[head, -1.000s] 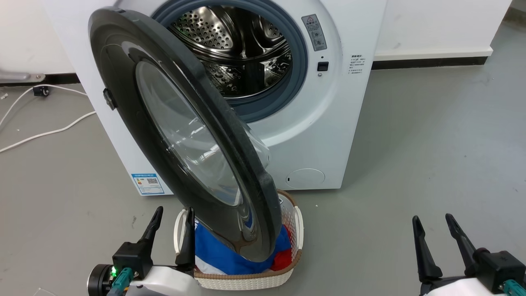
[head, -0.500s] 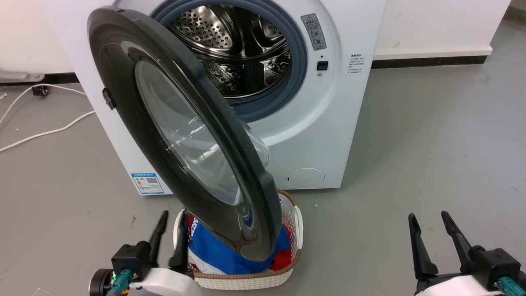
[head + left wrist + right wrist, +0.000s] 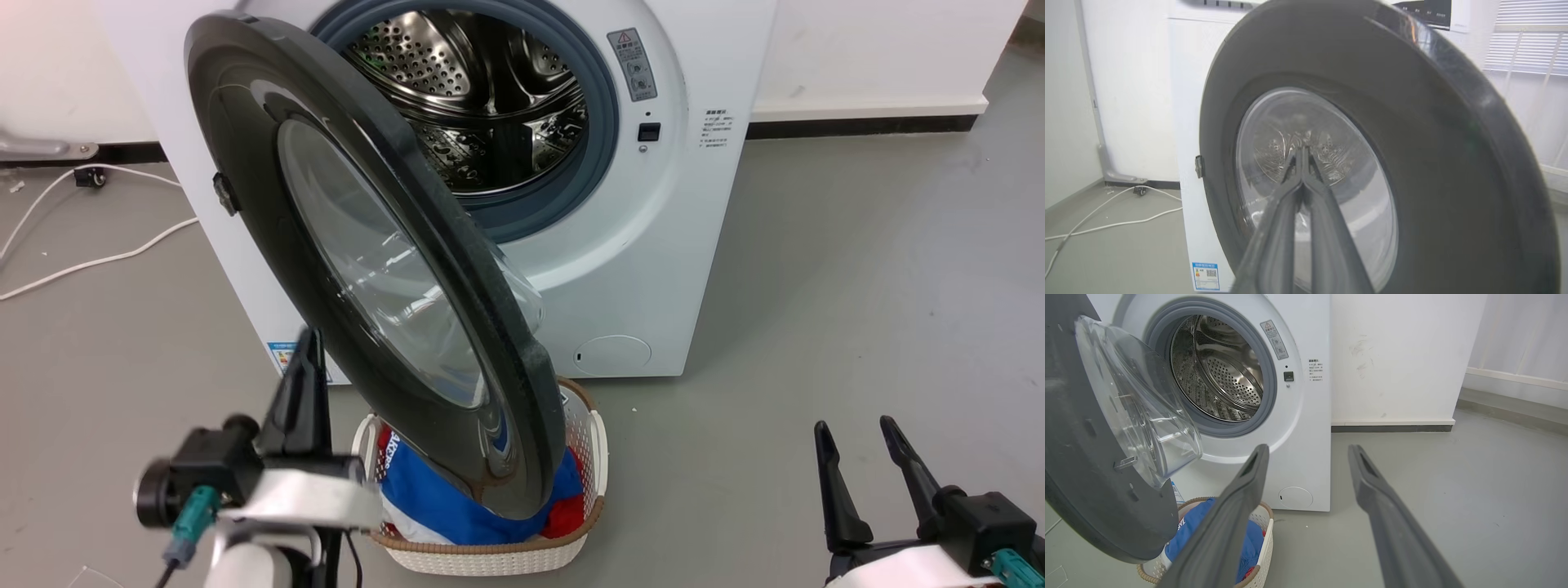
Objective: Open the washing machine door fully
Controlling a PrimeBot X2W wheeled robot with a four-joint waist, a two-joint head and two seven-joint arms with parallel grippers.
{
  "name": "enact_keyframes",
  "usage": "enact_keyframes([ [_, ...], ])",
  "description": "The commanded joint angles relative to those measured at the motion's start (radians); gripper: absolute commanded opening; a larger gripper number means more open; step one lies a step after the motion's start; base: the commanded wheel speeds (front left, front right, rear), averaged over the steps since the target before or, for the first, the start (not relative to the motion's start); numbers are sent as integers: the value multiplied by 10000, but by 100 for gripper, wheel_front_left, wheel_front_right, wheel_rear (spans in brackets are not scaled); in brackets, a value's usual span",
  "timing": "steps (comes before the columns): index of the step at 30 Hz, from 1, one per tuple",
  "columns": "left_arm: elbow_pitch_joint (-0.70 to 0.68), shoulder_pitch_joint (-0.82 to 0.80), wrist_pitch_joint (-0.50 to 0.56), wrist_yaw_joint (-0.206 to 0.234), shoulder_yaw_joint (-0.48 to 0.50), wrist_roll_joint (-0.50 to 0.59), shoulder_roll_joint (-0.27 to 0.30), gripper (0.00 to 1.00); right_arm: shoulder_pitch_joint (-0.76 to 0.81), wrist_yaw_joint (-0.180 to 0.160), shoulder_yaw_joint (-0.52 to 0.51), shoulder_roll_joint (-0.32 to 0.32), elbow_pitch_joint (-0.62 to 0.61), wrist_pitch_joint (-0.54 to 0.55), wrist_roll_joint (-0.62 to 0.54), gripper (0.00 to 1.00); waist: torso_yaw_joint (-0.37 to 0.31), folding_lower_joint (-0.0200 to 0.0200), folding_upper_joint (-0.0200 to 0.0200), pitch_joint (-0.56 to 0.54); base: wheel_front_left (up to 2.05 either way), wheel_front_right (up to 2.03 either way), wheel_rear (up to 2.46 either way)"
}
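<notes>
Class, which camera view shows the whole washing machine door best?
The head view: the washing machine door appears whole, swung partly open. The left wrist view shows its outer face close up, cropped; the right wrist view shows its inner side and glass bowl, cut off left.

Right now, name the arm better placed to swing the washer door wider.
Left, probably: the left gripper, fingers shut, hangs close to the outer face of the washing machine door; the right gripper, open, sits low, well clear.

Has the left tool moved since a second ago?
Yes. The left tool rose and shut; its tips now cover the blue sticker on the washing machine.
</notes>
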Motion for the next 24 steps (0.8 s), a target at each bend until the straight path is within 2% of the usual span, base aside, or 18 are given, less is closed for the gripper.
enact_keyframes([
  [1, -409, -269, -24, 63, 19, 93, -12, 0, -4, -3, -20, 43, 17, -31, 44, 100, 36, 0, 0, -22, 0, 0, 0],
  [8, -2960, -1135, -23, 171, -514, -3, -14, 0, -22, -3, -31, 41, -60, -47, 45, 100, 136, 0, 0, -48, 0, 0, 0],
  [14, -4491, -1691, -21, 208, -1986, -453, -11, 0, -93, -3, 39, 40, -47, -3, 28, 100, 102, 0, 0, -38, 0, 0, 0],
  [18, -4526, -1761, 258, 95, -3430, -961, -11, 0, -117, -3, 116, 41, -27, 22, -21, 100, 31, 0, 0, -40, 0, 0, 0],
  [24, -3719, -1476, 1392, -150, -5731, -1944, -8, 0, -89, -3, 117, 39, -52, 67, -82, 100, -66, 0, 0, -9, 0, 0, 0],
])
